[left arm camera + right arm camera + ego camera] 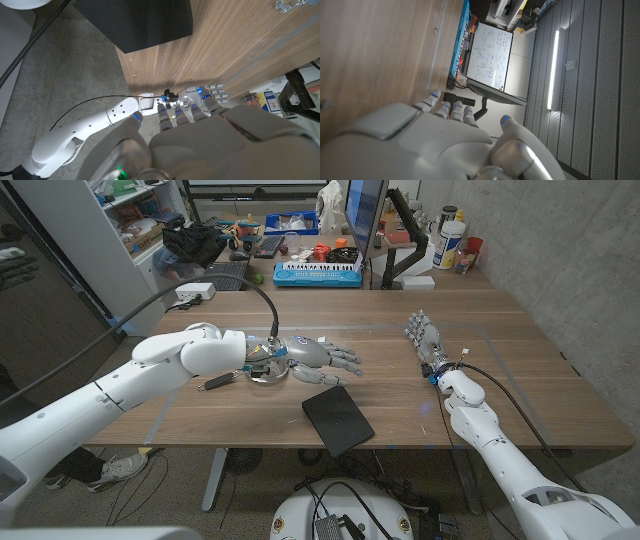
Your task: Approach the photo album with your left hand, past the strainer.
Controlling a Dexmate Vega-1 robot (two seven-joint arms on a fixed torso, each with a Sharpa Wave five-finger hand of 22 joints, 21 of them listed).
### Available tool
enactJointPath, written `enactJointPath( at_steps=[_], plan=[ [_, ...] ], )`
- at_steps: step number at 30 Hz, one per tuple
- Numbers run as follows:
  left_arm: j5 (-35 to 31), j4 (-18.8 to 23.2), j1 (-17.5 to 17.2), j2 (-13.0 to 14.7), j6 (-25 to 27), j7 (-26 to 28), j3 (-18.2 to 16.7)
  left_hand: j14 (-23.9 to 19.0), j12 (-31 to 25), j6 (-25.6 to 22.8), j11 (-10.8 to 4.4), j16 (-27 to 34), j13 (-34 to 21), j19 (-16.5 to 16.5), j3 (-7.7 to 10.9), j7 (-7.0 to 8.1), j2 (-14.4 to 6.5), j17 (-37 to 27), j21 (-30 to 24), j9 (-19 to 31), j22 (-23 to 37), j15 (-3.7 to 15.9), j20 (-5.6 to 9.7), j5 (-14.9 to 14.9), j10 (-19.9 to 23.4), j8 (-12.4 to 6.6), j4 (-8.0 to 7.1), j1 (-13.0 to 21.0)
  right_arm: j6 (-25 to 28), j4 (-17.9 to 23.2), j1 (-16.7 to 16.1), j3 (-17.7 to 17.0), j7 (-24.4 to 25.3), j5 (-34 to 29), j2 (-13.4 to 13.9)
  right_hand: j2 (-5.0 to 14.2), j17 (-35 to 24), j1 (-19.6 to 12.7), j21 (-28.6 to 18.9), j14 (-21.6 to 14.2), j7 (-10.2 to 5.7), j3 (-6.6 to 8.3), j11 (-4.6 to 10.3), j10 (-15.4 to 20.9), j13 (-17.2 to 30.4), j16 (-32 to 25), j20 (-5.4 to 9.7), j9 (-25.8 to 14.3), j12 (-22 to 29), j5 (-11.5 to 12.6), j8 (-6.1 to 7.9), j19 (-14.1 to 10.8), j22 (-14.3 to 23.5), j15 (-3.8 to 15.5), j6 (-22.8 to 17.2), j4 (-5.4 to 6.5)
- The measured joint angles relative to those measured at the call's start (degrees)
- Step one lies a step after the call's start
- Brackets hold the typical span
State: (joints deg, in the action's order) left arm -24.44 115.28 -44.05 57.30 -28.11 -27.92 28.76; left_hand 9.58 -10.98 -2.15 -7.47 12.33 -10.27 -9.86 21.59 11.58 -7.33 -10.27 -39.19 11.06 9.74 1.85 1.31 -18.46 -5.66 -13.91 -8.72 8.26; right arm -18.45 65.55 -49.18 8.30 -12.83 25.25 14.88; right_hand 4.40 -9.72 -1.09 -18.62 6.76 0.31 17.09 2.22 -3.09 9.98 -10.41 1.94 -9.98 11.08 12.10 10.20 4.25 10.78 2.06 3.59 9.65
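The left hand [318, 354], empty with fingers spread above the strainer [266, 372], nears the photo album [337, 419], which looks stiff, flat and thin, probably best taken at an edge.

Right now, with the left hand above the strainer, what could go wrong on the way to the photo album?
1. The left hand hangs right over the strainer; a low wrist might bump it and push it along the table.
2. The photo album lies near the table's front edge, so an overshooting hand could nudge it off.
3. The cable on the left arm might drag the strainer's handle.
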Motion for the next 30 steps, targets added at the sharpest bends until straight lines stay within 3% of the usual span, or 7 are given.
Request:
enactJointPath(
  at_steps=[13, 30],
  plan=[
    [-0.4, 0.22, -0.05, 0.38, 0.47, -1.31, 0.6, 0.0, 0.0, -0.21, 0.0, -0.01, 0.0, 0.0, 0.85, 0.21, -0.53, 0.15, 0.65, -0.01, 0.0, 0.0, 0.0, 0.0, 0.0, 0.44, 0.74, 1.45, -0.08, -0.04, -0.03, 0.0, 0.03, -0.14, -0.12, 0.0, 0.0, 0.0, 0.0, 0.0, 0.0, 0.0, 0.0, 0.0, 0.0, 0.0, 0.0, 0.0, 0.0, 0.0, 0.0, 0.0, 0.0, 0.0, 0.0, 0.0],
    [-0.74, 0.14, 0.13, 0.53, 0.85, -3.16, 1.47, 0.0, 0.4, -0.21, 0.0, -0.29, 0.01, 0.0, 1.48, 0.21, -0.76, 0.08, 1.08, -0.01, 0.28, 0.0, 0.0, -0.21, 0.0, 0.44, 0.58, 2.27, -0.15, -0.51, -0.01, 0.09, 0.11, -0.29, -0.32, 0.0, 0.0, 0.0, 0.22, 0.0, 0.0, 0.0, 0.0, 0.0, 0.0, 0.0, 0.0, 0.0, 0.0, 0.0, 0.0, 0.0, 0.0, 0.0, 0.0, 0.0]
  ],
)
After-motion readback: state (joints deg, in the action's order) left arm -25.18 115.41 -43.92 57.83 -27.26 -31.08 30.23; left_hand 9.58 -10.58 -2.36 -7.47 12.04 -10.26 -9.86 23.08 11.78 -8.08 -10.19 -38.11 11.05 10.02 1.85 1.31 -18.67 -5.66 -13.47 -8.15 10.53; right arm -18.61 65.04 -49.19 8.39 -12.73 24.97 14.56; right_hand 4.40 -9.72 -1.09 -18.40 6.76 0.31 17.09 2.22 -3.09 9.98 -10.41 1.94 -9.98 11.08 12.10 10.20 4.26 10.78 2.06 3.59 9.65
